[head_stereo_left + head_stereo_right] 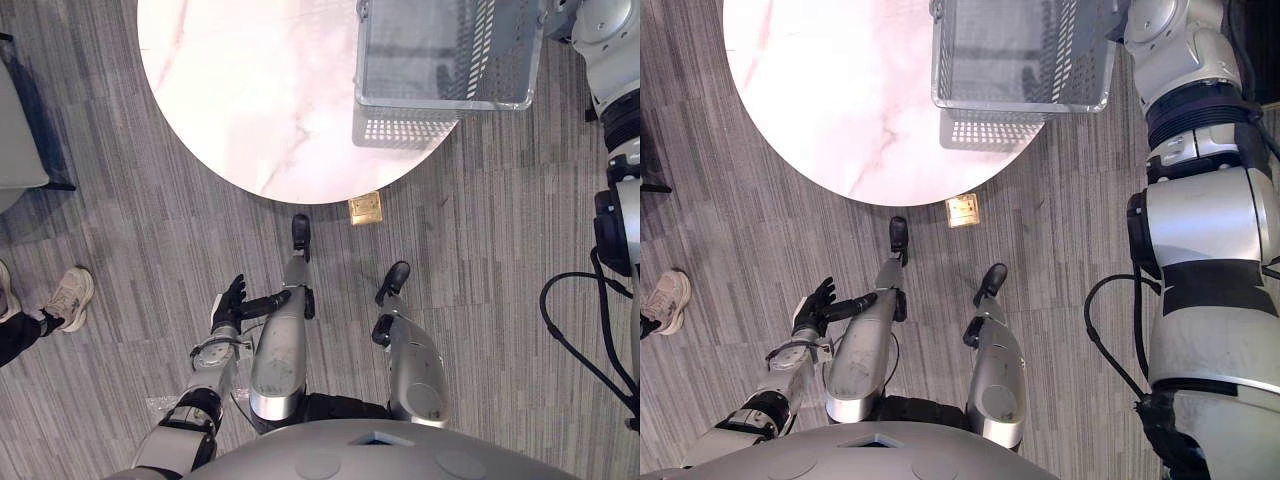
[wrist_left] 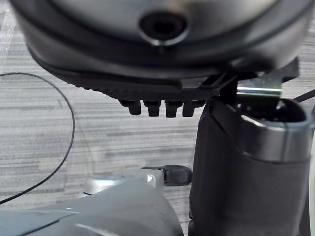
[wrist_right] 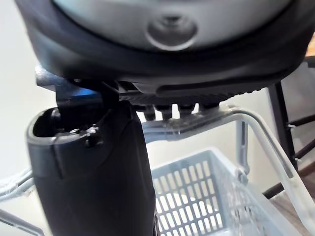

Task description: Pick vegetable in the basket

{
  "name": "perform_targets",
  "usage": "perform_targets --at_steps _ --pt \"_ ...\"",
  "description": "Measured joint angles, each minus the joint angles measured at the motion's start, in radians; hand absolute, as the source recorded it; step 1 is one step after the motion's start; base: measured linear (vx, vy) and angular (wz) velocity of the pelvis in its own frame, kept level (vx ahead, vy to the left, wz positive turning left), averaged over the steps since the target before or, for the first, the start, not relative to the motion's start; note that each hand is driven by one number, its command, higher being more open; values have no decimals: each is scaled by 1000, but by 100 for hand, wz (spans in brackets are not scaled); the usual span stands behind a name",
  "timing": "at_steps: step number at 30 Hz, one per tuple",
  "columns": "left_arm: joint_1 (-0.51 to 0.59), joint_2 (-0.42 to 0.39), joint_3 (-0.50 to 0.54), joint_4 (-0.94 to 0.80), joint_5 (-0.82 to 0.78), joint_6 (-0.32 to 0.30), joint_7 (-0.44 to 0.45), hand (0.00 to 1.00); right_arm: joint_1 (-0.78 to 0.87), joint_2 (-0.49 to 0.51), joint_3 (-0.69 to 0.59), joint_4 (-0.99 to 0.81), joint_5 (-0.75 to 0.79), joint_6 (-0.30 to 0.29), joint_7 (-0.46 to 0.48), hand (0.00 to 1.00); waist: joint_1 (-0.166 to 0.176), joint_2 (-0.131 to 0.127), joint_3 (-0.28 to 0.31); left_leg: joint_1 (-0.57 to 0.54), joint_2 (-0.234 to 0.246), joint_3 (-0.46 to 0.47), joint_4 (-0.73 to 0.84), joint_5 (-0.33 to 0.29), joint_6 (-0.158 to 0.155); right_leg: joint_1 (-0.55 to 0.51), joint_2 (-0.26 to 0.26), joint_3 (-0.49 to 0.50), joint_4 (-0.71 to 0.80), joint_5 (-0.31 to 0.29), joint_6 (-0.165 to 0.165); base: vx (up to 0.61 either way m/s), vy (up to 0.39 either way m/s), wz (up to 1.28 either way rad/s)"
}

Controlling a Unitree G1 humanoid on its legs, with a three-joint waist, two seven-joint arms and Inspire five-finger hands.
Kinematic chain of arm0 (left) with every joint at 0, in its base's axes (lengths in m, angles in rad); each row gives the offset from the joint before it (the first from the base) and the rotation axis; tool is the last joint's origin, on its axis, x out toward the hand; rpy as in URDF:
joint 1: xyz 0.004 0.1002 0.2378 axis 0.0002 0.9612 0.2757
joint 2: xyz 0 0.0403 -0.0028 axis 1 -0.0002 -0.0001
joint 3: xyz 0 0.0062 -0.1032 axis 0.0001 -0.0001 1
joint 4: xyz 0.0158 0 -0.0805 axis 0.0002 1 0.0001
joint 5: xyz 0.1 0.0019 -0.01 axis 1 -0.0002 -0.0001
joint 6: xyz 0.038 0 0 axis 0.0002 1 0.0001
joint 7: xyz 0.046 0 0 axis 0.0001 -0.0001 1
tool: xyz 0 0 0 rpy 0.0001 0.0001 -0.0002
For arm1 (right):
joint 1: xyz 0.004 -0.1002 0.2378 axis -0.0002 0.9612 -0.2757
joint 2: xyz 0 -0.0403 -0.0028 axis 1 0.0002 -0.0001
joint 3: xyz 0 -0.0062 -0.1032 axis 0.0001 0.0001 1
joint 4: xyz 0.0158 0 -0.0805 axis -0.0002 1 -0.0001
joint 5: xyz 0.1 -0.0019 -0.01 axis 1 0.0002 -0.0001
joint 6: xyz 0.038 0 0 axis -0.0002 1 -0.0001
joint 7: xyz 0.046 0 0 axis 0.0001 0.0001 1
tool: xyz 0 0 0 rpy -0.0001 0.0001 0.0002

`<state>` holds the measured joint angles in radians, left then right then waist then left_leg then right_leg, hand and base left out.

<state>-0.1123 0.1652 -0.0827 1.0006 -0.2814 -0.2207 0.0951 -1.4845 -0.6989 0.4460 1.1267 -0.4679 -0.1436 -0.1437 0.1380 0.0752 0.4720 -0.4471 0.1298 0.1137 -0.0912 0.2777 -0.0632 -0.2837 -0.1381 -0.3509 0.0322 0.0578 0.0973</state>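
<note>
While the left hand (image 1: 229,303) hangs low beside the robot's body over the grey carpet (image 1: 120,220), its fingers straight and spread apart, the right arm reaches up to the far right of the table (image 1: 250,100). In the right wrist view, the right hand (image 3: 93,167) has its fingers (image 3: 184,109) hooked over the basket's plastic handle (image 3: 256,123), clamped on it. The grey slatted basket (image 1: 440,101) sits over the far right edge of the round marble table, its latticed shadow falling on the top. A brass floor plate (image 1: 364,208) lies just past the table's near edge. A person's shoe (image 1: 68,296) shows at the left.
</note>
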Motion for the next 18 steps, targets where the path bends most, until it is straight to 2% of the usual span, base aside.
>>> perform_targets --at_steps 11,18 --pt "0 0 0 0 0 1 5 100 4 -50 146 -44 -107 -5 31 0 5 0 0 0 0 -4 0 -2 -2 -8 0 -1 22 -18 -3 0 0 0" --pt "0 0 -2 1 2 3 6 100 27 -53 158 -46 -109 -19 28 0 5 0 0 11 3 -16 3 1 -6 -11 -3 -8 70 -49 -7 13 3 4"
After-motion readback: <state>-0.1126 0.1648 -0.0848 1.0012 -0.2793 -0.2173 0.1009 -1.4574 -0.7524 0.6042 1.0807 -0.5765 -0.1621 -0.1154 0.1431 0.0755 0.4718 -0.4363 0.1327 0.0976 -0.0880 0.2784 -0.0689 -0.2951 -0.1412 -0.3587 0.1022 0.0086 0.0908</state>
